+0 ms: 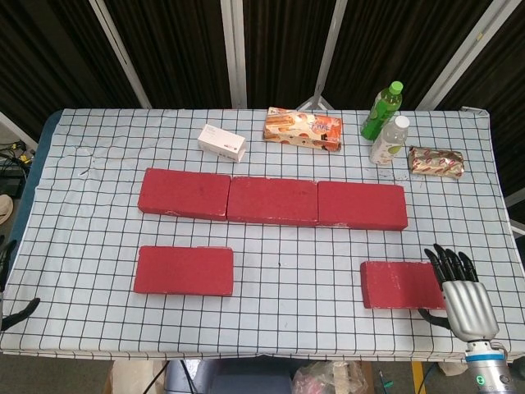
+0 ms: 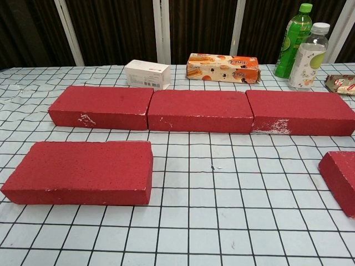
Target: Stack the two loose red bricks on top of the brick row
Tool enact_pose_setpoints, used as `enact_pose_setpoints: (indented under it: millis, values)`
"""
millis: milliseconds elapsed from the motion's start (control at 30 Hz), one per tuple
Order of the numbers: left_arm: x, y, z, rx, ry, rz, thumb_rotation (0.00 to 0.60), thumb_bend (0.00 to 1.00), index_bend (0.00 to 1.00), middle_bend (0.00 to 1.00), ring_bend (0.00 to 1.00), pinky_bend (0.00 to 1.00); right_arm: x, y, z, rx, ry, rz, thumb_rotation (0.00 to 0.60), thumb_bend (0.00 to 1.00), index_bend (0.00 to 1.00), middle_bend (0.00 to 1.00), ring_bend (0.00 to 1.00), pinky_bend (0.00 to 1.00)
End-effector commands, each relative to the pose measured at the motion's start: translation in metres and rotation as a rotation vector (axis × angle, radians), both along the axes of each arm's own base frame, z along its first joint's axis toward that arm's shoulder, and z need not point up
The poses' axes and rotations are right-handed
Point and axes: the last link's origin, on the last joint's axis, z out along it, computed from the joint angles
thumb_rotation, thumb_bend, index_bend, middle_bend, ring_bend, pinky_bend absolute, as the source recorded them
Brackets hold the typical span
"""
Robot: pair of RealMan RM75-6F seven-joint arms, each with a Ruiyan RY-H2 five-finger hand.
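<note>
At the counter's point(image 1: 82, 213) near right corner, the right hand point(image 1: 461, 291) hovers above the right loose brick point(image 1: 402, 284), fingers spread. Only fingertips of the left hand point(image 1: 10, 312) show at the near left edge; its state cannot be told. The left loose brick point(image 1: 184, 270) lies nearer than the brick row point(image 1: 272, 199).

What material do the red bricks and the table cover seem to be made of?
The red bricks, such as the loose left brick, look like fired clay or painted block: matte, grainy faces, with pale chips along the edges of the brick row. The table cover appears to be thin cloth: a checked print with soft wrinkles near its far left edge.
</note>
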Motion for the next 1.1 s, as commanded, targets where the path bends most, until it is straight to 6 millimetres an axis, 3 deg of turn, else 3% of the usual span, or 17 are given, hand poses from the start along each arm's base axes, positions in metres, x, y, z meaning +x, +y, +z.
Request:
enact_pose_setpoints:
  millis: [33, 267, 733, 1100]
  values:
    - [0.001, -0.002, 0.000, 0.000, -0.001, -0.002, 0.600, 0.00, 0.02, 0.00, 0.00, 0.17, -0.007, -0.005, 0.000, 0.074, 0.027, -0.031, 0.600, 0.15, 0.00, 0.00, 0.00, 0.00]
    - [0.001, -0.002, -0.001, 0.002, 0.005, 0.004, 0.600, 0.00, 0.02, 0.00, 0.00, 0.17, -0.015, -0.019, 0.004, 0.156, 0.075, -0.071, 0.600, 0.15, 0.00, 0.00, 0.00, 0.00]
    - [0.002, -0.001, -0.005, 0.001, 0.020, 0.013, 0.600, 0.00, 0.02, 0.00, 0.00, 0.17, -0.027, -0.037, -0.005, 0.256, 0.151, -0.120, 0.600, 0.15, 0.00, 0.00, 0.00, 0.00]
    - [0.003, 0.000, -0.007, 0.002, 0.032, 0.019, 0.600, 0.00, 0.02, 0.00, 0.00, 0.17, -0.026, -0.046, -0.020, 0.286, 0.159, -0.112, 0.600, 0.15, 0.00, 0.00, 0.00, 0.00]
